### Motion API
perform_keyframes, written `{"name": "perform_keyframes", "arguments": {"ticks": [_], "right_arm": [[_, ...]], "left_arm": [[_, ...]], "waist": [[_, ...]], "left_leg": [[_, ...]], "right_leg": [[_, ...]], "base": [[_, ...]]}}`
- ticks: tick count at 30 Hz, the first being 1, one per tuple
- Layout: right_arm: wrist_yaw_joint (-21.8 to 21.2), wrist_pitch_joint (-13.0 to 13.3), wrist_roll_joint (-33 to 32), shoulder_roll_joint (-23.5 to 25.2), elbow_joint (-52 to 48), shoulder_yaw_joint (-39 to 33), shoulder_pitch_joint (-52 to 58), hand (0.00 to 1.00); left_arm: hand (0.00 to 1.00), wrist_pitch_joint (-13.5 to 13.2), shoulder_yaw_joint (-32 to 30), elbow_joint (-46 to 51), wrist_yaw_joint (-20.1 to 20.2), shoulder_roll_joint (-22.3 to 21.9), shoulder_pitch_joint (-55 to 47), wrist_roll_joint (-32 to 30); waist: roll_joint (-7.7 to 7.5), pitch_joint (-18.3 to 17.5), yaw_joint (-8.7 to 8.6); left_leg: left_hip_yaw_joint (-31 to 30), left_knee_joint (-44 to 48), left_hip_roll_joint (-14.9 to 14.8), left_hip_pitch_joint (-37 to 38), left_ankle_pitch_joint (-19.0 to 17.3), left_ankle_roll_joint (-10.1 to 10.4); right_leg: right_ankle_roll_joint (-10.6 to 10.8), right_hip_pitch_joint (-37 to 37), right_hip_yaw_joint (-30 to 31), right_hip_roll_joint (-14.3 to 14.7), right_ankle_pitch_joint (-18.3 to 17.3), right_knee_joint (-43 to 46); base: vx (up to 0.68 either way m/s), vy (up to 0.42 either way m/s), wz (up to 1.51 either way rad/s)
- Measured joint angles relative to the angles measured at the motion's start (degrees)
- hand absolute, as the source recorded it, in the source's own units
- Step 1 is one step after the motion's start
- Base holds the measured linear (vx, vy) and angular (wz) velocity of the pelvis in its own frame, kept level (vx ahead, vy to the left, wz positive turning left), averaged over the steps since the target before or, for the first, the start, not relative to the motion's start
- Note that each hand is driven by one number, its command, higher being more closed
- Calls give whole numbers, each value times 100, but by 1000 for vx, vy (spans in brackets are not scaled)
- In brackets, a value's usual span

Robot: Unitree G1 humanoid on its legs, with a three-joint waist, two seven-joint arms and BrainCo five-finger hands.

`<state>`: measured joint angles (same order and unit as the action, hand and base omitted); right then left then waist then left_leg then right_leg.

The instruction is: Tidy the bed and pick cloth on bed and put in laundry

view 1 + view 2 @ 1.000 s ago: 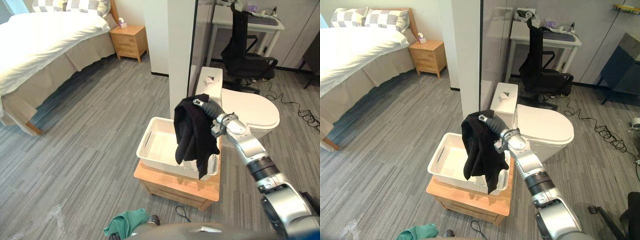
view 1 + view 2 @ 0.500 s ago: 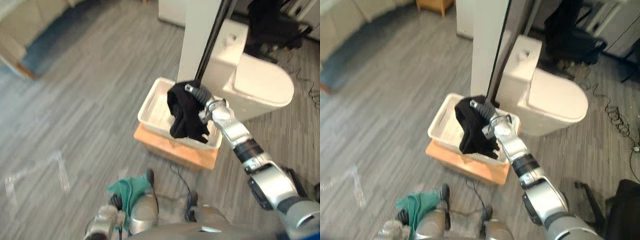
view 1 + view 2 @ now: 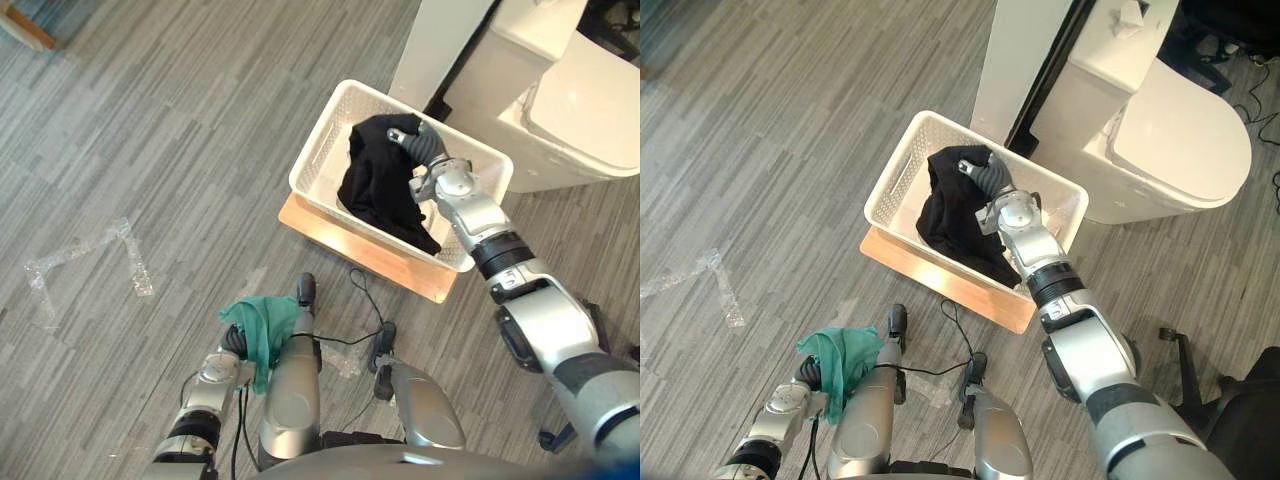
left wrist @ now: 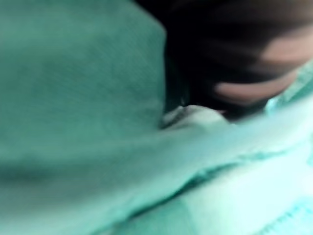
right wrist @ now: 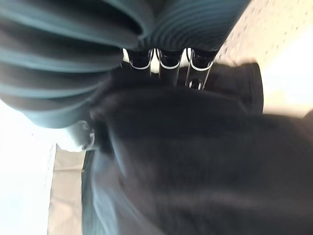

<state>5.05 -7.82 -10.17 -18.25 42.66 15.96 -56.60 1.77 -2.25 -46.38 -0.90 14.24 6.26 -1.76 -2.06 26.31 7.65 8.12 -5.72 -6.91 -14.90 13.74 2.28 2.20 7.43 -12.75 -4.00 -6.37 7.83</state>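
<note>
while the white laundry basket (image 3: 318,152) is set on a low wooden desk (image 3: 365,258), the black cloth (image 3: 380,190) lies bunched inside it at the right hand (image 3: 428,150), whose fingers are opening to let go of the fabric. a green cloth (image 3: 265,328) is carried low over the floor at the left hand (image 3: 232,342); whether that hand is clenched cannot be told.

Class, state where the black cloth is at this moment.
In the left eye view the black cloth sits in the white basket, right of centre, being let go by the right hand, near the toilet.
</note>
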Motion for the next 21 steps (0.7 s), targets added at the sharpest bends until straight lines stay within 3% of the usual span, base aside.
{"name": "perform_keyframes", "arguments": {"ticks": [11,14,21], "right_arm": [[17,47,-85,-462,-379,-276,-86,0],[20,62,96,-478,-860,-402,402,0],[64,-446,486,-465,-1343,-960,1686,0]], "left_arm": [[100,344,3,287,56,-1,16,-236],[100,458,5,285,32,1,-111,-347],[100,646,153,184,-196,2,-400,-393]], "waist": [[-31,1,-41],[-124,-55,-74],[-439,-318,-184]], "left_leg": [[288,-31,-107,599,-160,75],[407,-31,-142,759,-200,67],[556,-31,-127,1074,-245,79]], "right_leg": [[-37,-415,251,72,-33,57],[-36,-546,293,85,-33,7],[-16,-877,412,39,-14,-155]], "base": [[-7,-23,-11],[21,-12,-11],[77,-2,-6]]}}
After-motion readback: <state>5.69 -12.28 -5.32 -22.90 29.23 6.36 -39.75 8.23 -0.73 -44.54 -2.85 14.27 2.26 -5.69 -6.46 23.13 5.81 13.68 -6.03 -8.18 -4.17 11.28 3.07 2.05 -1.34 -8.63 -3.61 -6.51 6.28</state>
